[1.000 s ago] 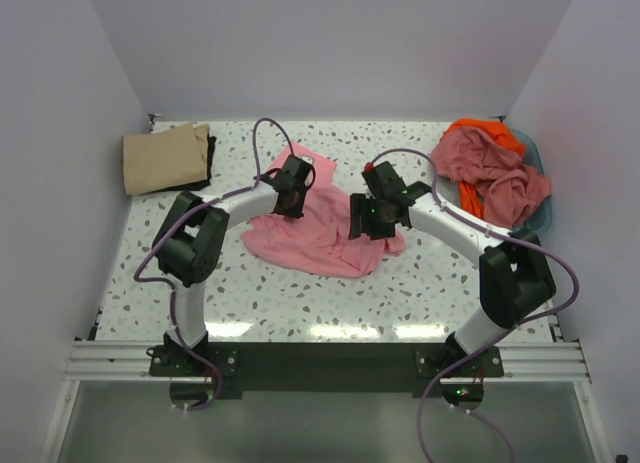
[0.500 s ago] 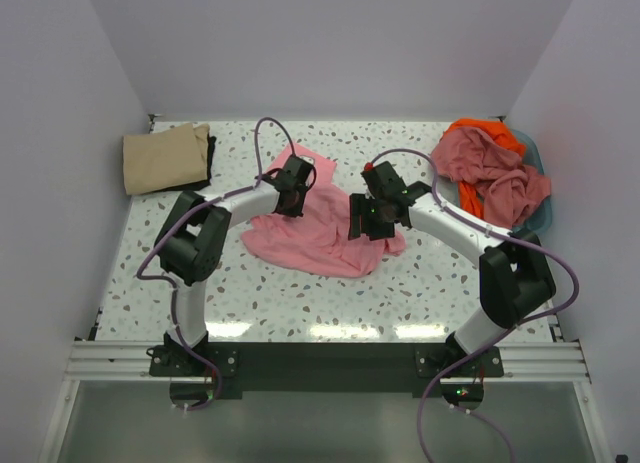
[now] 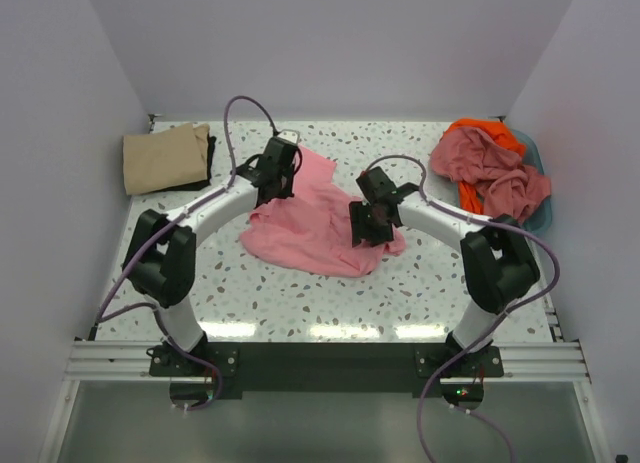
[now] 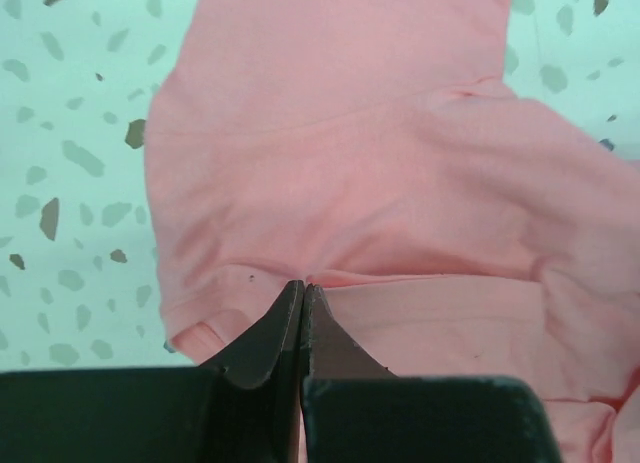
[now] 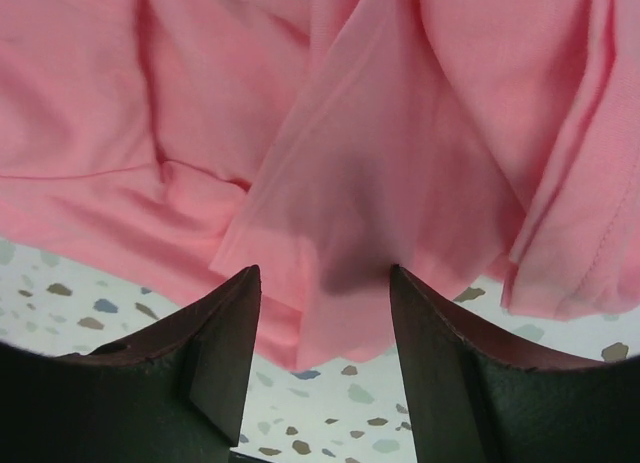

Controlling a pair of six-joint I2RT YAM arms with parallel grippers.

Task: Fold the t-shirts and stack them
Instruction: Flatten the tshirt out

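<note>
Pinching shirt (image 4: 380, 183) now, seemingly: left hand (image 4: 303, 287)

Pink t-shirt (image 3: 312, 228), speckled table (image 3: 300, 301), seemingly teal basket (image 3: 534, 153).

The spread t-shirt (image 3: 315, 231) lies in the middle of the table (image 3: 400, 295), between my two arms. My left end effector (image 4: 302, 291) sits at its far left edge, and my right end effector (image 5: 325, 283) is over its right side. A folded t-shirt (image 3: 163, 161) lies in the far left corner. In the far right corner, a heap of t-shirts (image 3: 492, 168) fills the basket (image 3: 541, 219).
</note>
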